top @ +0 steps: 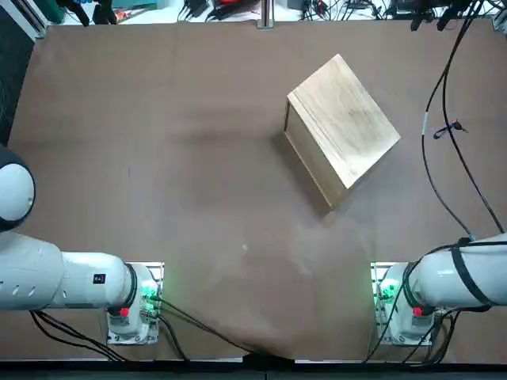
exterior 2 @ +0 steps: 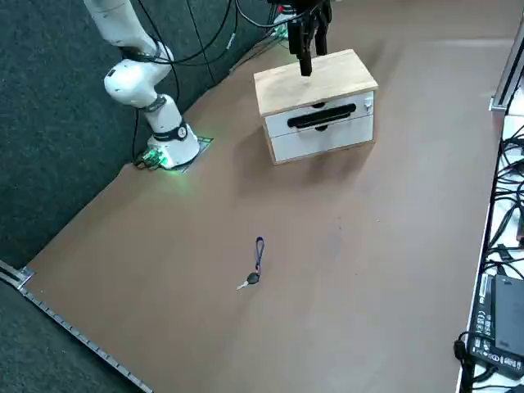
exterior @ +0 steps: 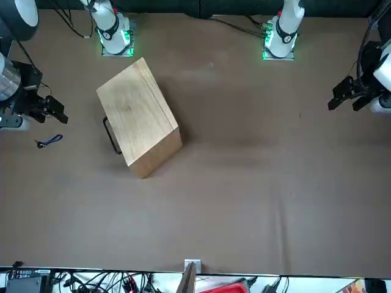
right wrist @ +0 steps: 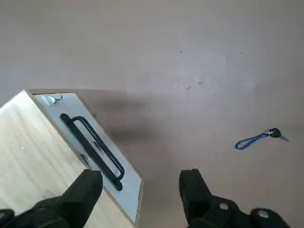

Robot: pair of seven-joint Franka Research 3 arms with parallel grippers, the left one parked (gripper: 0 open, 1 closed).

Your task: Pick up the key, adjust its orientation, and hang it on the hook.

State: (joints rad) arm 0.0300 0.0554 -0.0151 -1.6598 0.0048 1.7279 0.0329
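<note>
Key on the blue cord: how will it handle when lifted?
The key looks rigid and thin, so probably fiddly to pinch flat. The looped blue cord looks soft; likely to droop. Held by the cord, the key would probably swing.

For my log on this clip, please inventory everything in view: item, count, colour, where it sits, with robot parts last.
Key: 1, dark head and silvery blade, lying on the table at the robot's right of the box
Strap: 1, blue, attached to the key
Wooden box: 1, pale wood with white front, on the table, right of centre
Handle: 1, black, on the box's front
Hook: 1, small, metallic, on the box's front near a corner
Table: 1, brown, under everything
Loose gear: several, mostly black, beyond the table's far edge
Right gripper: 1, black, above the table's right side, fingers apart
</note>
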